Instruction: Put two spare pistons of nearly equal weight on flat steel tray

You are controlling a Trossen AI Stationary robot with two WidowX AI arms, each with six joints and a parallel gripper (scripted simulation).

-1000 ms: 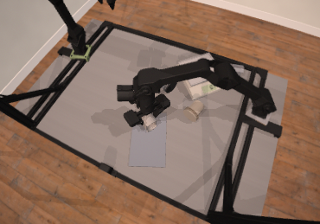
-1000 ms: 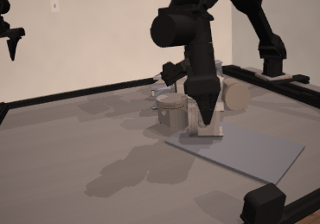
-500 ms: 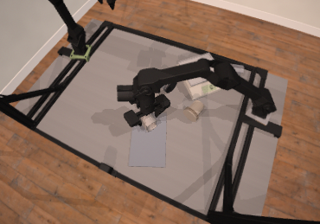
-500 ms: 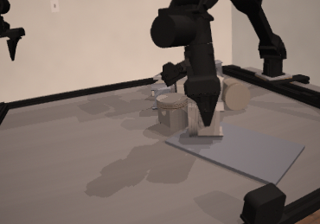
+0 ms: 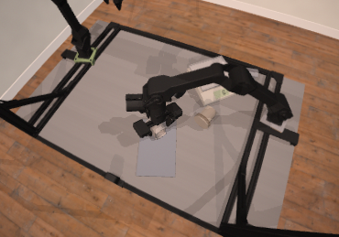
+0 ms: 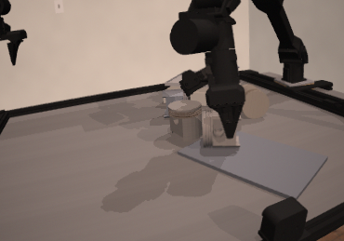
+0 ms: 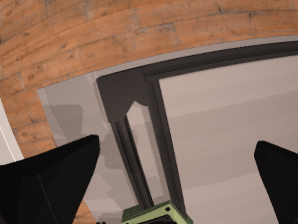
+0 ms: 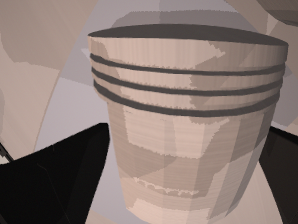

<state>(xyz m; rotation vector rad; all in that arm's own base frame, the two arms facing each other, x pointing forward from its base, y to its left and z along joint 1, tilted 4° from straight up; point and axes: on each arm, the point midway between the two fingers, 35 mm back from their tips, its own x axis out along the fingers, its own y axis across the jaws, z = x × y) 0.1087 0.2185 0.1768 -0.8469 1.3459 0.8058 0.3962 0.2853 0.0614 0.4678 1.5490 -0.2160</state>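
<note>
Right jaws (image 5: pixel 158 120) (image 6: pixel 223 133) wide, holding nothing; left jaws (image 5: pixel 111 0) wide, empty. Piston (image 5: pixel 158 132) (image 6: pixel 213 130) (image 8: pixel 192 100) on its side at tray's (image 5: pixel 157 158) (image 6: pixel 265 164) far end, mid-frame from above. Check it settles; back out straight.

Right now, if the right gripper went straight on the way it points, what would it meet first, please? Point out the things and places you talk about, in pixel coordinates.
The right gripper (image 5: pixel 158 122) (image 6: pixel 210 118) (image 8: pixel 184 132) would probably meet the piston (image 5: pixel 158 132) (image 6: pixel 217 130) (image 8: pixel 195 135) between its open fingers, or its fingertips the tray (image 5: pixel 157 158) (image 6: pixel 265 161) (image 8: pixel 60 107); depth is unclear.
</note>
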